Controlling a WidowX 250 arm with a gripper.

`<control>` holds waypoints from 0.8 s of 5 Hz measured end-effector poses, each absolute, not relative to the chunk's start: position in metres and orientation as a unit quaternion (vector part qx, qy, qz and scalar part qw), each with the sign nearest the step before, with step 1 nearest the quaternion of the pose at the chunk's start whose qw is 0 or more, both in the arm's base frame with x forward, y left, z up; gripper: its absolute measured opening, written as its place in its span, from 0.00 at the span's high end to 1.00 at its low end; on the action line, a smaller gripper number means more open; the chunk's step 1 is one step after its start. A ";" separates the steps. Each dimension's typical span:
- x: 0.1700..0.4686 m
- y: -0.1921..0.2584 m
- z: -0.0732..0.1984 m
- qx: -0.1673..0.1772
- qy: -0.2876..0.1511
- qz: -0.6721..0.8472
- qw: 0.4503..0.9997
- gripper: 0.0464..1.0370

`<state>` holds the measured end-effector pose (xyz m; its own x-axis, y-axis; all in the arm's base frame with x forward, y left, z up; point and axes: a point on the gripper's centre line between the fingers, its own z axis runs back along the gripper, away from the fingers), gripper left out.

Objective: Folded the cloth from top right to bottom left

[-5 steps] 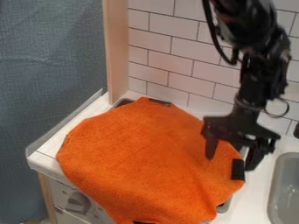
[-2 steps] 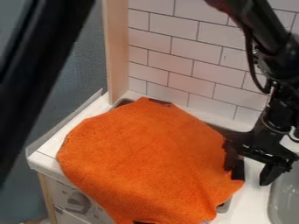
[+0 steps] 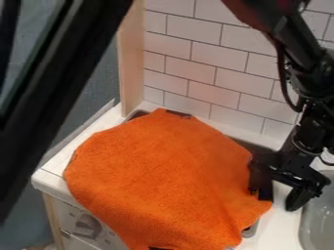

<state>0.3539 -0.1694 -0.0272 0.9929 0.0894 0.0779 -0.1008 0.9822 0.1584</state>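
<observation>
My black gripper (image 3: pixel 275 195) hangs at the right edge of the orange cloth (image 3: pixel 159 180), open. Its left finger reaches down over the cloth's right edge, near a dark patch there, and its right finger stands over the white counter just left of the sink. The cloth lies spread over the stove top, with small dark parts showing at its top, right and bottom edges.
A grey sink (image 3: pixel 320 219) lies at the lower right. A tiled wall (image 3: pixel 196 58) and a wooden post (image 3: pixel 130 63) stand behind. Stove knobs (image 3: pixel 87 225) are at the lower left. A large dark bar (image 3: pixel 58 93) crosses the upper left.
My gripper has moved right and slightly down, from over the cloth to its right edge. The dark bar has come into view at the left. The cloth lies as before.
</observation>
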 end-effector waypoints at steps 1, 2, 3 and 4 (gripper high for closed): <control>0.354 -0.169 -0.028 0.083 -0.038 0.052 0.994 0.42; 0.355 -0.168 -0.027 0.084 -0.039 0.054 0.994 0.71; 0.354 -0.168 -0.027 0.086 -0.037 0.050 0.994 0.87; 0.348 -0.168 -0.025 0.077 -0.033 0.047 0.995 0.96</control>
<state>0.3477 -0.1675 -0.0253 0.9934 0.0884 0.0729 -0.0986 0.9837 0.1506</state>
